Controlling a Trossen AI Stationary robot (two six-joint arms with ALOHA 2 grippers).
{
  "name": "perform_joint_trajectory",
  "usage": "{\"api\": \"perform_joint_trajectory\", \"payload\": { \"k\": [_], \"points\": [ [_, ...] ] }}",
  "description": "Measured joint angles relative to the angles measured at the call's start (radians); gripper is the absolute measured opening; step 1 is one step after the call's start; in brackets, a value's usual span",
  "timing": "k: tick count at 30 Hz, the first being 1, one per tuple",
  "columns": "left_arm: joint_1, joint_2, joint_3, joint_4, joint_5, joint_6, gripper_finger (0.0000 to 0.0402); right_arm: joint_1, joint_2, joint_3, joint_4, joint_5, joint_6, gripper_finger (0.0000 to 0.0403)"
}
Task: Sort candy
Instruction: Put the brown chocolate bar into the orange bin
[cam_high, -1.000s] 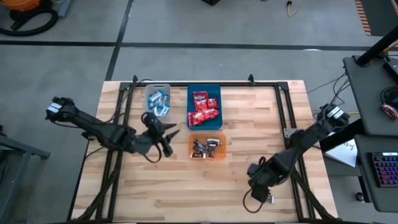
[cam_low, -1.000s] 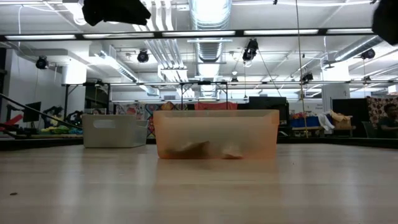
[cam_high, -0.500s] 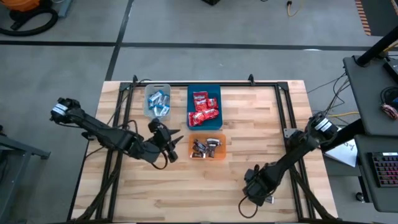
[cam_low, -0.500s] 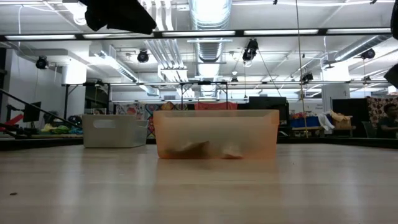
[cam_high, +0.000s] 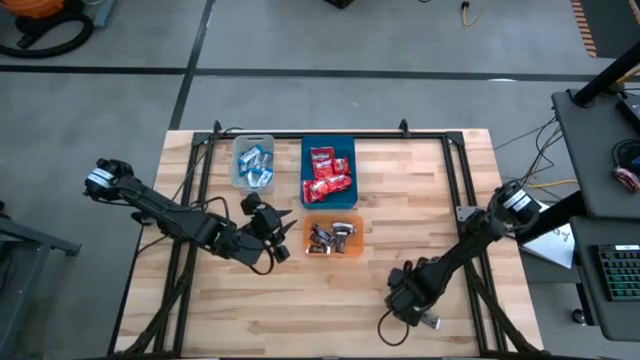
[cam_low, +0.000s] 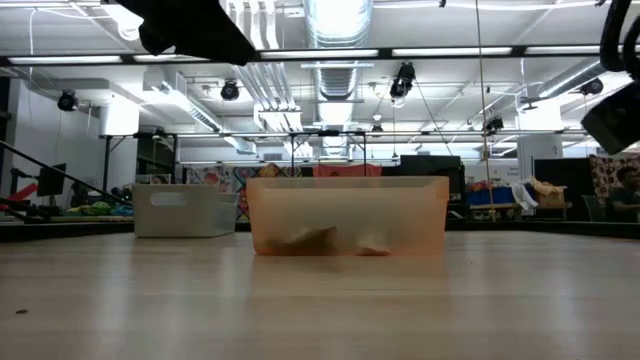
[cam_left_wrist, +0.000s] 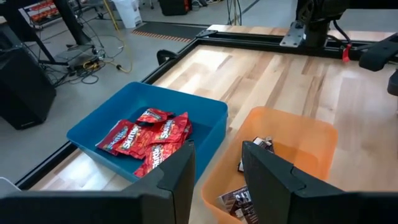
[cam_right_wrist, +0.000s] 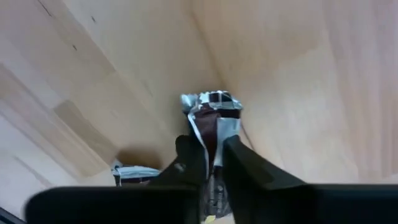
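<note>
My right gripper (cam_right_wrist: 211, 163) points down at the table's near right part (cam_high: 405, 300), shut on a dark brown-silver candy (cam_right_wrist: 211, 118). My left gripper (cam_left_wrist: 216, 171) hovers open by the orange bin (cam_high: 333, 237), above its left rim (cam_left_wrist: 224, 168), with nothing between the fingers. In the bins lie red candies (cam_left_wrist: 152, 138), brown-silver candies (cam_high: 330, 236) and blue-and-white candies (cam_high: 255, 165). My right gripper pinches the brown-silver candy between its two fingers, across the wrapper's middle (cam_right_wrist: 213, 134). The fingers come from above, pointing steeply down. The crimped silver end (cam_right_wrist: 208, 99) sticks out past the fingertips. The candy seems to lie on the wood; whether it is lifted does not show.
The clear bin (cam_high: 254, 162) and the blue bin (cam_high: 328, 172) stand side by side at the table's far middle, with the orange bin just in front of the blue one. A black frame (cam_high: 455, 170) runs along the table's edges. Bare wood lies between the two arms.
My right gripper has sunk toward the table and shifted a little toward the left and near edges. My left gripper has moved toward the right, closer to the orange bin, and a little lower.
</note>
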Motion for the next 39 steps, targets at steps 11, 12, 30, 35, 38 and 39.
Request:
{"api": "perform_joint_trajectory", "payload": {
  "k": [11,12,30,35,38,39],
  "points": [
    [0.0,0.0,0.0,-0.001,-0.001,-0.018,0.0116,-0.026,-0.077,0.0,-0.004,0.044,-0.111,0.0009],
    [0.0,0.0,0.0,-0.001,-0.001,-0.02,0.0116,-0.026,-0.093,0.0,-0.004,0.061,-0.126,0.0009],
    [0.0,0.0,0.0,-0.001,-0.001,-0.072,0.0116,-0.045,-0.482,-0.007,0.219,0.762,-0.565,0.0009],
    [0.001,0.0,-0.001,-0.001,-0.001,-0.075,0.0116,-0.097,-0.509,-0.029,0.465,0.814,-0.811,0.0009],
    [0.001,0.0,-0.001,-0.001,-0.001,-0.093,0.0116,-0.135,-0.498,-0.044,0.631,0.813,-0.945,0.0009],
    [0.001,0.0,-0.001,-0.001,-0.001,-0.098,0.0116,-0.147,-0.491,-0.054,0.692,0.813,-0.988,0.0009]
  ]
}}
